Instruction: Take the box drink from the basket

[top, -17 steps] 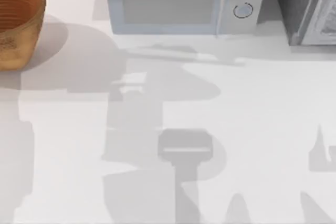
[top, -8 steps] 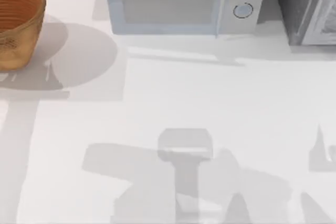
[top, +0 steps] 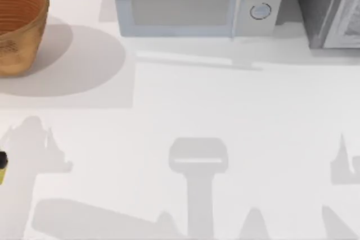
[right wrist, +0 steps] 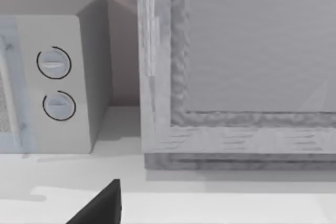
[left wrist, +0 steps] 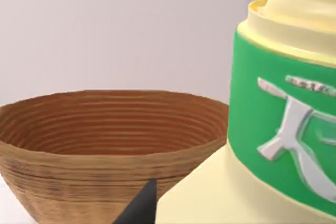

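Orange-brown woven basket sits at the top view's far left, back of the white table, cut off by the picture edge. Its ribbed inside looks bare in the left wrist view.

Box drink is out of the basket: pale yellow body, green band w/ silver leaf print, close up in the left wrist view, in front of the basket and partly covering its rim. From above, just a sliver of yellow w/ a dark bit on top shows at the left edge, well apart from the basket, toward the front of the table.

Left gripper: one dark finger tip pokes up just beside the drink's lower body. Whether the fingers pinch the drink or stand spread, can't tell; contact not clear.

Right arm is parked on the right side. Right gripper shows as one dark finger tip over the table, facing the grey-white microwave w/ two round knobs and a grey cabinet-like box beside it; can't tell its finger state either.
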You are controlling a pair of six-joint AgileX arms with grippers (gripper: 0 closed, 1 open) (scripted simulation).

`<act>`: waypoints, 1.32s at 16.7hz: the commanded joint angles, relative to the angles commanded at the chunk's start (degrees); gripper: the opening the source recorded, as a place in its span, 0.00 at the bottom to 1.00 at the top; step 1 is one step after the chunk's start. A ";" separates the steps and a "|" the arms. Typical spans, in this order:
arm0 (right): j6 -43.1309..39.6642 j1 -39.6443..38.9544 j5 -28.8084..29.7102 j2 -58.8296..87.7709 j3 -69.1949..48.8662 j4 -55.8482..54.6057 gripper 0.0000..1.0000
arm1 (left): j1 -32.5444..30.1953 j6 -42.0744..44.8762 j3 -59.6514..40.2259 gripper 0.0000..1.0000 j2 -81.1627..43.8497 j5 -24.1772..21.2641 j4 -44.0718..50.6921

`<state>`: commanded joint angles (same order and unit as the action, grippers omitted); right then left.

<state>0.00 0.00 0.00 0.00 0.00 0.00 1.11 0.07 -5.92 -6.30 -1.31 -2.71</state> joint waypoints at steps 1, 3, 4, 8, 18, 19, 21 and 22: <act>0.00 0.00 0.00 0.00 0.00 0.00 1.00 | -0.42 -0.02 2.27 0.00 2.46 0.50 1.02; 0.00 0.00 0.00 0.00 0.00 0.00 1.00 | -0.98 -0.06 5.24 0.00 5.58 1.16 2.39; 0.00 0.00 0.00 0.00 0.00 0.00 1.00 | -1.10 -0.07 5.86 0.00 6.23 1.30 2.68; 0.00 0.00 0.00 0.00 0.00 0.00 1.00 | -0.93 0.03 5.89 0.00 6.03 1.27 2.63; 0.00 0.00 0.00 0.00 0.00 0.00 1.00 | -18.46 -1.77 -5.81 0.00 -16.97 22.73 -8.45; 0.00 0.00 0.00 0.00 0.00 0.00 1.00 | -21.75 -1.94 -8.27 0.00 -21.31 26.90 -10.77; 0.00 0.00 0.00 0.00 0.00 0.00 1.00 | -28.68 -2.31 -13.47 0.00 -30.61 35.95 -15.65; 0.00 0.00 0.00 0.00 0.00 0.00 1.00 | -32.25 -2.51 -16.14 0.00 -35.49 40.75 -18.14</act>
<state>0.00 0.00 0.00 0.00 0.00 0.00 -31.14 -2.44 -22.07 -41.79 39.43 -20.85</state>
